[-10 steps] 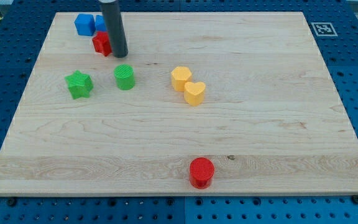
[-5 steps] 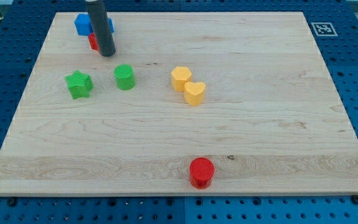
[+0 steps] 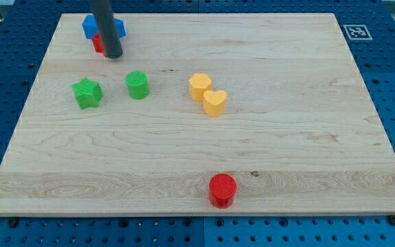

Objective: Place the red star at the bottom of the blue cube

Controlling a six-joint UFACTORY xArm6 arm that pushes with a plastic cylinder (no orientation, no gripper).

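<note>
The red star [image 3: 98, 44] lies at the board's top left, mostly hidden behind my rod; only a sliver shows at the rod's left. The blue cube [image 3: 88, 26] sits just above it, touching or nearly so. A second blue block [image 3: 119, 26] peeks out on the rod's right. My tip [image 3: 113, 55] rests on the board at the red star's lower right edge.
A green star [image 3: 87, 92] and a green cylinder [image 3: 137, 84] lie below the tip. Two yellow blocks, [image 3: 199, 86] a hexagon and a heart [image 3: 214, 102], sit mid-board. A red cylinder [image 3: 222, 189] is near the bottom edge. A marker tag [image 3: 356, 31] is at the top right.
My tip has moved left and slightly up, pushing the red star left so that it now sits under the blue cube.
</note>
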